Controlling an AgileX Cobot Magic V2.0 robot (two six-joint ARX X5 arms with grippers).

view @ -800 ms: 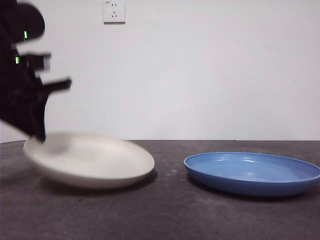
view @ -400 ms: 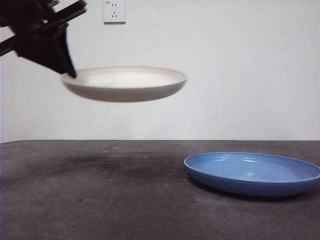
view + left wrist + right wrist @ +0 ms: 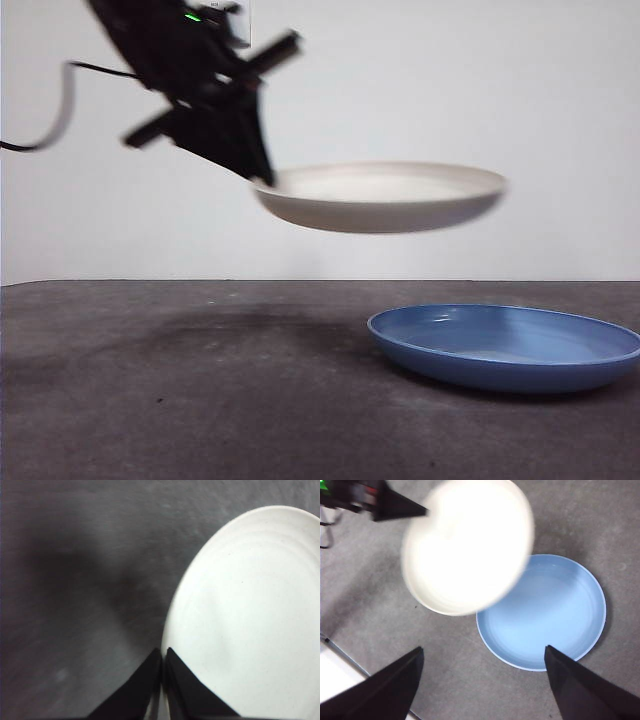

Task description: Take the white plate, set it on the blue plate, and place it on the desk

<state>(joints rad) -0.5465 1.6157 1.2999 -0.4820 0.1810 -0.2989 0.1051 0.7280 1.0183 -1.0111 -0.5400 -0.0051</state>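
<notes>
A pale wall with a socket [image 3: 240,25] backs the dark mottled desk [image 3: 200,400]. The left gripper [image 3: 262,178] hangs high over the desk, its jaws pinched on the near rim of the white plate [image 3: 385,197], which juts level beyond them. Lower, past the plate's far edge, the blue plate [image 3: 505,345] rests on the desk. The right gripper [image 3: 482,667] hovers above both, jaws spread wide.

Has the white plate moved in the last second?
Yes. The white plate, pinched by the left gripper, has risen off the desk and travelled toward the blue plate, now partly above it.
</notes>
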